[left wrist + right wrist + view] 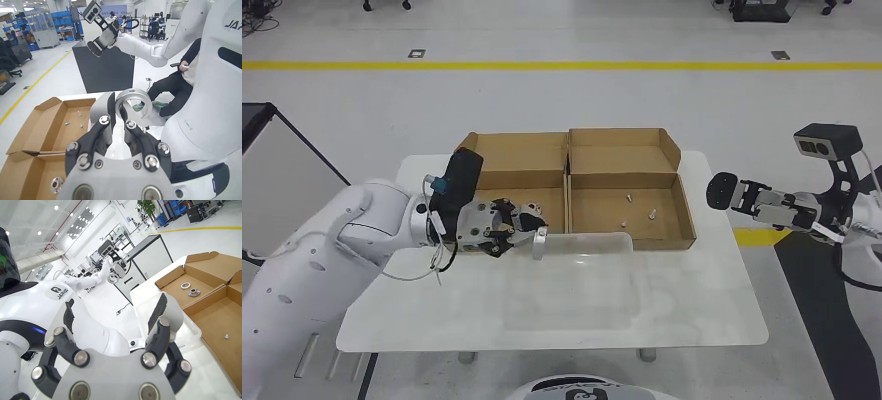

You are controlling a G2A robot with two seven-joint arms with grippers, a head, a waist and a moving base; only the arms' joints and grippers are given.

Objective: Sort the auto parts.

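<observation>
My left gripper [118, 111] is shut on a silver metal ring [134, 102], one finger inside its hole and one outside. In the top view that left gripper [525, 232] holds the ring [540, 242] above the box's near-left compartment edge, beside the clear tray. The cardboard box [682, 215] has three small screws [627, 200] in its near-right compartment. A second ring [185, 285] and a flanged hub [193, 292] lie in another compartment. My right gripper [113, 313] is open and holds nothing; in the top view this right gripper [722, 190] hangs off the table's right side.
A clear plastic tray [572, 280] sits on the white table [712, 300] in front of the box. The box lids lie folded back along the far side. A seated person is beside the table, touching none of the parts.
</observation>
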